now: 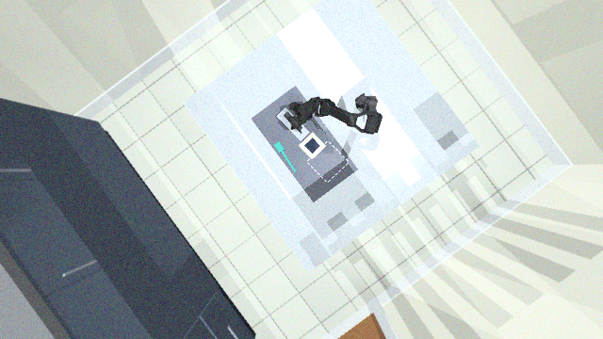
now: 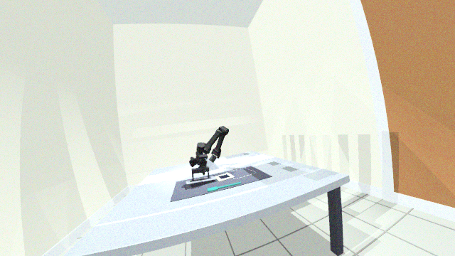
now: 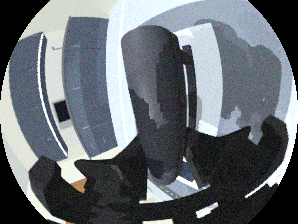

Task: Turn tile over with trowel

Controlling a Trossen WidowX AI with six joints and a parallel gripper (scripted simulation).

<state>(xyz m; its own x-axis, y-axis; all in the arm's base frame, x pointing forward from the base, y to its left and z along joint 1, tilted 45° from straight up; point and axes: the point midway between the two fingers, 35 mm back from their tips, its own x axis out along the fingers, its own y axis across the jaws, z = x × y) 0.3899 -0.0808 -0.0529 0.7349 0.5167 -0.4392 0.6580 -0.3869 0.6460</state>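
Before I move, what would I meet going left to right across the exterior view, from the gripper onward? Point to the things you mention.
Gripper [image 1: 293, 123] [image 2: 200, 178] [image 3: 158, 128] → white-bordered tile with a dark centre [image 1: 312, 145] [image 2: 225, 176] → dashed outline [image 1: 328, 161] [image 2: 249, 171] → dark table leg [image 2: 335, 220] → orange-brown panel [image 1: 365, 329] [image 2: 419, 107].

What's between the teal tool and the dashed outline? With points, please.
Bare mat [image 1: 301, 166] along the direct stretch, in the top view; the framed tile [image 1: 312, 145] [image 2: 225, 176] sits off to one side.
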